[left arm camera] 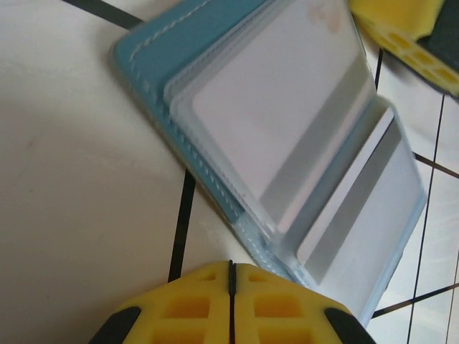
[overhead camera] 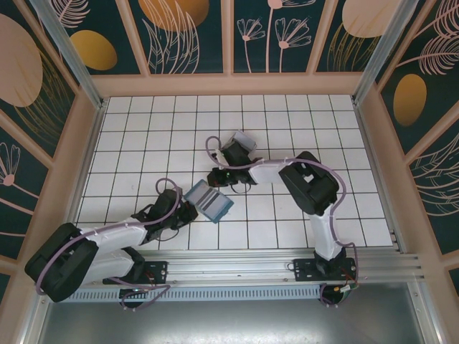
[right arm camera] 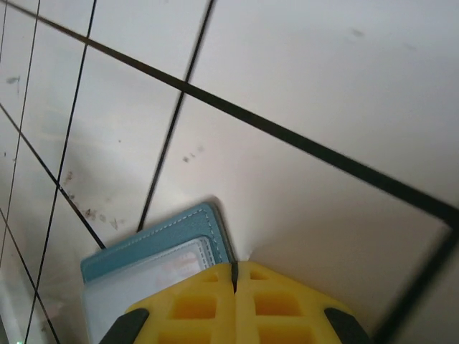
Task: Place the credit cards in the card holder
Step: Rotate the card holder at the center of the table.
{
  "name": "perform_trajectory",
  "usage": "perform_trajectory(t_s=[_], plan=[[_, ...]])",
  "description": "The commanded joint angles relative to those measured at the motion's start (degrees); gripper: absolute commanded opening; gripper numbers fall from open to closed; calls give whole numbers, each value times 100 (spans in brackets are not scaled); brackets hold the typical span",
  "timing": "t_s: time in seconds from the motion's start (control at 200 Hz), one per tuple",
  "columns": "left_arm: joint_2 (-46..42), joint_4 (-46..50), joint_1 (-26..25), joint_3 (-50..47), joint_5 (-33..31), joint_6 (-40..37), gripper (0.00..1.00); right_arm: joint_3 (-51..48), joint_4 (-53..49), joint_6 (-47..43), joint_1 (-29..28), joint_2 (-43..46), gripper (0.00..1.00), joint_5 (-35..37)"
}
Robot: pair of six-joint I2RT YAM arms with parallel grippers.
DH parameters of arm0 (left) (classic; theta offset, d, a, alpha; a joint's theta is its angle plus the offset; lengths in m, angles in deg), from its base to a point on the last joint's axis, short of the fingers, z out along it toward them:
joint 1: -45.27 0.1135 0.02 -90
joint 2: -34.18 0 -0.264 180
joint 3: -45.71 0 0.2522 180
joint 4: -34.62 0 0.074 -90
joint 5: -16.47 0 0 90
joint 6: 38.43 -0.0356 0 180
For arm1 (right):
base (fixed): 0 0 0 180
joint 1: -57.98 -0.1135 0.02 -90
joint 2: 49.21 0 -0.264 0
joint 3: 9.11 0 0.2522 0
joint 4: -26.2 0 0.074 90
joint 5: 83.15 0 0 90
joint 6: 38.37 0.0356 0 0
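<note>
Card holder: I use the card holder as my landmark; it lies open on the white tiled table, teal cover down and pale blue inside facing up; white stitching runs along the teal edge.

Credit cards: two credit cards lie inside the card holder, apparently under its clear sleeves; both are pale with a grey stripe, and one sits higher on the page than the other (the higher one has a faint pinkish mark near its top edge).

Left gripper: I see the left gripper at the near edge of the card holder; its yellow fingers are pressed together, with only a hairline seam between them; the holder's edge runs in behind the fingertips, and I cannot tell whether it is pinched or merely close; from overhead the gripper sits just off the holder's left side.

Right gripper: the right gripper is closed too, fingers meeting, nothing visible between them; the stitched teal corner of the card holder lies just beside its tips; from overhead it sits at the holder's far side; in the left wrist view its yellow fingers show past the holder's far corner.
</note>
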Motion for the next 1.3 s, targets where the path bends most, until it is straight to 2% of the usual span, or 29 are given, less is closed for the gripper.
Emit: perform_trajectory(t_s=[0.0, 0.295, 0.49, 0.571, 0.646, 0.716, 0.816, 0.941, 1.071, 1.126, 1.296], plan=[[336, 284, -75, -138, 185, 176, 9, 608, -1005, -653, -48, -330, 4, -452], [975, -139, -299, 354, 287, 238, 10, 1327, -1598, -1090, -92, -686, 4, -1135], [654, 624, -316, 468, -17, 259, 14, 1581, -1712, -1255, 24, -645, 5, -1247], [326, 957, -317, 471, -170, 256, 20, 1537, -1692, -1246, 175, -429, 6, -1097], [-3, 1454, -313, 611, -435, 180, 24, 1415, -1655, -1251, 360, -90, 11, -904], [-226, 1911, -305, 858, -687, -4, 28, 1186, -1488, -1228, 569, 328, 24, -833], [-198, 2707, -268, 1476, -1302, -379, 33, 755, -1080, -1140, 903, 1020, 32, -935], [203, 2786, 8, 2203, -1514, -924, 35, 293, -726, -1059, 1252, 1729, 37, -636], [864, 2014, 278, 2934, -1258, -1439, 36, -164, -425, -936, 1721, 2195, 46, -149], [1271, 1747, 368, 3360, -1118, -1594, 36, -230, -435, -973, 1855, 2232, 51, 74], [2711, 1651, 477, 5053, -669, -2004, 40, -116, -715, -1327, 2085, 1921, 57, 520]])
